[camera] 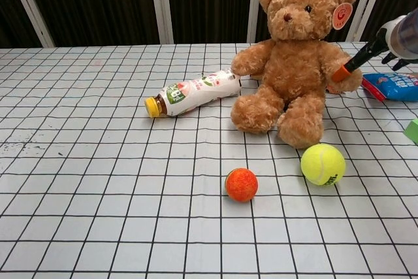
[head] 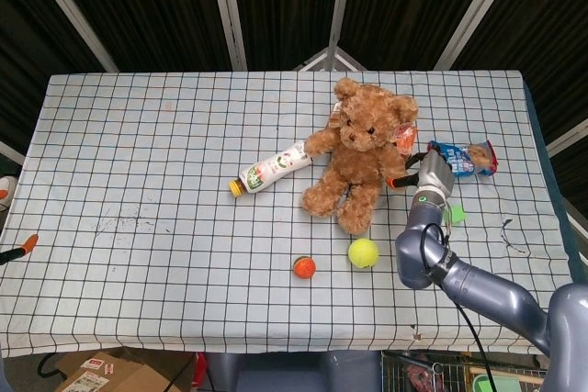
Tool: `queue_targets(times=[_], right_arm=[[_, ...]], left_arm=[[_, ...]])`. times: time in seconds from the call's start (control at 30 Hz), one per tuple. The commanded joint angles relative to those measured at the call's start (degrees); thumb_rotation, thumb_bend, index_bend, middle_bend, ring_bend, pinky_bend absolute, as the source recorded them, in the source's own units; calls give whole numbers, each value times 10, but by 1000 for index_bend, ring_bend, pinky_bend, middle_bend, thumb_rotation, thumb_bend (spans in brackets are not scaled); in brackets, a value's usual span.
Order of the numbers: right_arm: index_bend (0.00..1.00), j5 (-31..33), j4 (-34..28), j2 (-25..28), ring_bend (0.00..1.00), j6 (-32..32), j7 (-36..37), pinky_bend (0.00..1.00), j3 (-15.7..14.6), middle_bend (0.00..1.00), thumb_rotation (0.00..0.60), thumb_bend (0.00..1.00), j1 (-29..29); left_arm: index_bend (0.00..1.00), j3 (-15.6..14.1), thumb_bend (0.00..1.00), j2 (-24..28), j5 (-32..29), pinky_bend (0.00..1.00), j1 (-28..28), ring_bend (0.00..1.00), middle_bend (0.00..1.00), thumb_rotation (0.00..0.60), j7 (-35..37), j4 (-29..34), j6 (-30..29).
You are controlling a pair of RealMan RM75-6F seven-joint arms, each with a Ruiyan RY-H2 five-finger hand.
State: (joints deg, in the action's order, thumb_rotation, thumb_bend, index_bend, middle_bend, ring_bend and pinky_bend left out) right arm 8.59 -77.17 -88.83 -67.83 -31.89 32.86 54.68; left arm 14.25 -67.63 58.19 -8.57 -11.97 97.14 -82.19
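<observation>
A brown teddy bear [head: 361,149] [camera: 294,63] sits on the checked tablecloth [head: 138,153], leaning slightly to the left. My right hand [head: 424,172] [camera: 400,36] is at the bear's right-side arm with its fingers spread. One orange fingertip [camera: 340,73] presses on the paw, and nothing is held. At the far left edge of the head view only a dark, orange-tipped finger [head: 20,249] shows, off the table, apparently of my left hand. The rest of that hand is out of frame.
A white bottle with a yellow cap [head: 273,167] [camera: 192,93] lies left of the bear. In front are an orange ball [head: 304,267] [camera: 241,184] and a tennis ball [head: 363,252] [camera: 322,164]. A blue snack bag [head: 459,158] [camera: 395,86] and a green block [head: 452,215] [camera: 413,130] lie by my right hand.
</observation>
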Motion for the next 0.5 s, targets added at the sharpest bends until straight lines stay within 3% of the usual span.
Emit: queue_targets(times=[0.03, 0.5], right_arm=[[635, -6, 5, -4, 0, 9, -1, 0, 1, 0, 600, 73, -6], [681, -50, -4, 1, 0, 17, -4, 0, 10, 0, 600, 81, -22]], left_arm=[[231, -1, 283, 0, 0, 0, 0, 0, 0, 600, -1, 0, -1], [231, -2, 283, -2, -1, 0, 0, 0, 0, 600, -5, 1, -5]])
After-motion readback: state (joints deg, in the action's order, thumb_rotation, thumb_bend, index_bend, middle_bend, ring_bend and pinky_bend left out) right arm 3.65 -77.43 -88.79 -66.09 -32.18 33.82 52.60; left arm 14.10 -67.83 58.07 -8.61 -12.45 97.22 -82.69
